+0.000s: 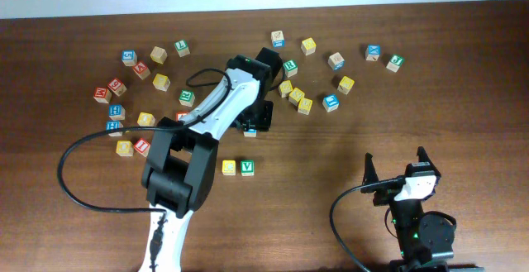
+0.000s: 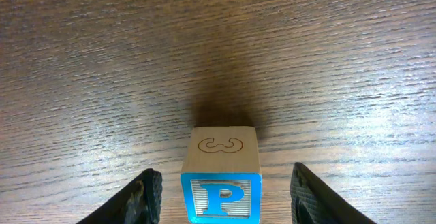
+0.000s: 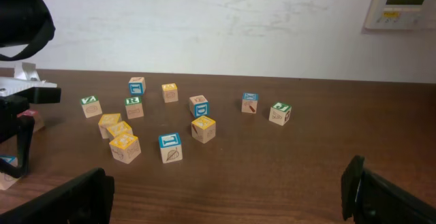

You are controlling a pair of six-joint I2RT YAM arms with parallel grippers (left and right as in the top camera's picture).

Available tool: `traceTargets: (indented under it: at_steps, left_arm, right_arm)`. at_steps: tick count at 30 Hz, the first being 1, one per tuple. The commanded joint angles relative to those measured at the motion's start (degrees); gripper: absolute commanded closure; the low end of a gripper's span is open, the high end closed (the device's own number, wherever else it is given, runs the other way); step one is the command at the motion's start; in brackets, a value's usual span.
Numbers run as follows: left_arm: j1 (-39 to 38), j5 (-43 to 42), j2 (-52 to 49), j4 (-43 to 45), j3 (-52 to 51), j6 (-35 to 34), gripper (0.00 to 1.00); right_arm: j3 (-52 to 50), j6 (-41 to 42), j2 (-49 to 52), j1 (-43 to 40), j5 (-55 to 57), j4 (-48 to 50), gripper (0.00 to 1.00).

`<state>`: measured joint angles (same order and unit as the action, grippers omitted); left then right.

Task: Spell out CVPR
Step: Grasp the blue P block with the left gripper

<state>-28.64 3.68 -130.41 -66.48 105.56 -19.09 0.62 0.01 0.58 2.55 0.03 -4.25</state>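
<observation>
Judging by the row near the front of the table (image 1: 463,107), I put the word at about half spelled; a yellow block (image 1: 229,168), whose letter I cannot read from overhead, sits just beside a green V block (image 1: 246,167), and I take these for the C and the V; the P block (image 2: 221,195) is not in that row yet; it stands upright on the wood further back, blue letter facing my left wrist camera, under the left gripper (image 1: 253,120); the left fingers (image 2: 144,198) are spread to either side of it, apart from its faces, pinching nothing; I read this as the step of taking the P; the R is left after that, and I cannot pick it out among the loose blocks (image 1: 345,84) scattered across the back; the right gripper (image 1: 396,166) waits near its base, jaws wide and empty
</observation>
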Motion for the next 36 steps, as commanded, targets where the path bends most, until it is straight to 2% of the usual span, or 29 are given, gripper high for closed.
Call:
traceTargets:
  at_steps: [1,7,21,29,36]
  left_arm:
    - [0.02,0.2,-0.83,-0.17,0.92,-1.03,0.48]
    - [0.02,0.17,-0.85,0.2,0.11,-1.01,0.55]
    - [0.02,0.0,-1.29,1.01,0.11,-1.01,0.52]
    - [-0.04,0.0,-1.88,0.52,0.07,-1.01,0.53]
    - [-0.07,0.0,-1.88,0.63,0.07,-1.03,0.58]
  right_arm:
    - [-0.31,0.44,-0.37,-0.37,0.46,-0.39,0.02]
    - [-0.31,0.44,-0.37,-0.37,0.46,-0.39,0.02]
    - [-0.31,0.44,-0.37,-0.37,0.46,-0.39,0.02]
    - [-0.31,0.44,-0.37,-0.37,0.46,-0.39,0.02]
    - [-0.31,0.44,-0.37,-0.37,0.46,-0.39,0.02]
